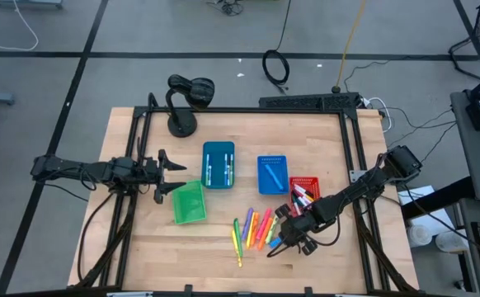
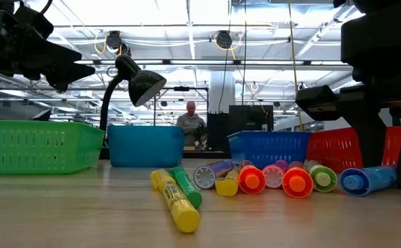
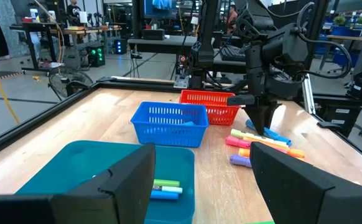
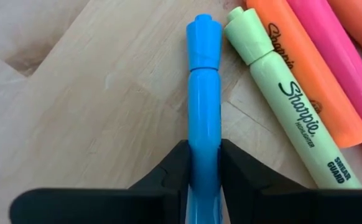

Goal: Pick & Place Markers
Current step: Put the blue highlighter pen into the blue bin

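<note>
The right end effector (image 4: 204, 163) is down at the near right of the wooden surface (image 1: 141, 239), its two dark fingers (image 4: 166, 171) closed narrow against the sides of a blue marker (image 4: 204, 99) that lies flat on the wood. Just beside that marker lie a pale green marker (image 4: 293, 106) and an orange marker (image 4: 311, 68), part of a loose cluster of neon markers (image 1: 256, 229) spread near the middle of the near edge. A yellow marker (image 2: 176, 203) and a green one (image 2: 185, 186) lie a little apart on the left of the cluster, toward the near edge. Farther back stand four bins: a green bin (image 1: 188, 202) on the left, a teal bin (image 1: 218, 163) holding a few pens, a blue bin (image 1: 273, 174), and a red bin (image 1: 306, 183) with white-bodied markers (image 1: 300, 195) at its near edge. The left end effector (image 1: 164, 172) hangs with its fingers spread wide and nothing between them, just left of the green bin. A black desk lamp (image 1: 184, 97) stands at the far left of the surface. A person (image 2: 191, 122) sits in the room beyond.
</note>
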Controlling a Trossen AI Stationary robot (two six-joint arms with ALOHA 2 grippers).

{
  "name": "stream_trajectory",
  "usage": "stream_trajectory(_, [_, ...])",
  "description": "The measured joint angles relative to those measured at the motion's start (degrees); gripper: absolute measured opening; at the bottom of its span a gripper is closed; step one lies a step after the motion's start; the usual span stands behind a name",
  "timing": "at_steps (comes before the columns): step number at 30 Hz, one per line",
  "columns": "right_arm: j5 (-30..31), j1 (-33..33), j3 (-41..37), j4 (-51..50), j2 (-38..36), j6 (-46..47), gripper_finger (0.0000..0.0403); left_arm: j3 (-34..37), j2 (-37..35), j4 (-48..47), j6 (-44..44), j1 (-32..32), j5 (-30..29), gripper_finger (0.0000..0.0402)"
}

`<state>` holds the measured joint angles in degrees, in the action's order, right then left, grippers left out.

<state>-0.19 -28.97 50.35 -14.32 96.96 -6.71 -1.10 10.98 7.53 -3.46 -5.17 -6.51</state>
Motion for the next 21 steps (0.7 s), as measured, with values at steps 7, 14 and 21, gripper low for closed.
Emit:
stream_trajectory(7, [0.3, 0.0, -0.3, -1.0, -3.5, -0.2, 0.0059, 0.0, 0.0, 0.0, 0.0, 0.0, 0.0, 0.0267])
stream_trajectory(14, [0.3, 0.1, -0.2, -1.1, -6.0, -2.4, 0.0059, 0.0, 0.0, 0.0, 0.0, 0.0, 0.0, 0.0267])
stream_trajectory(21, [0.2, 0.7, -0.2, 1.1, -9.0, -4.9, 0.0059, 0.0, 0.0, 0.0, 0.0, 0.0, 0.0, 0.0267])
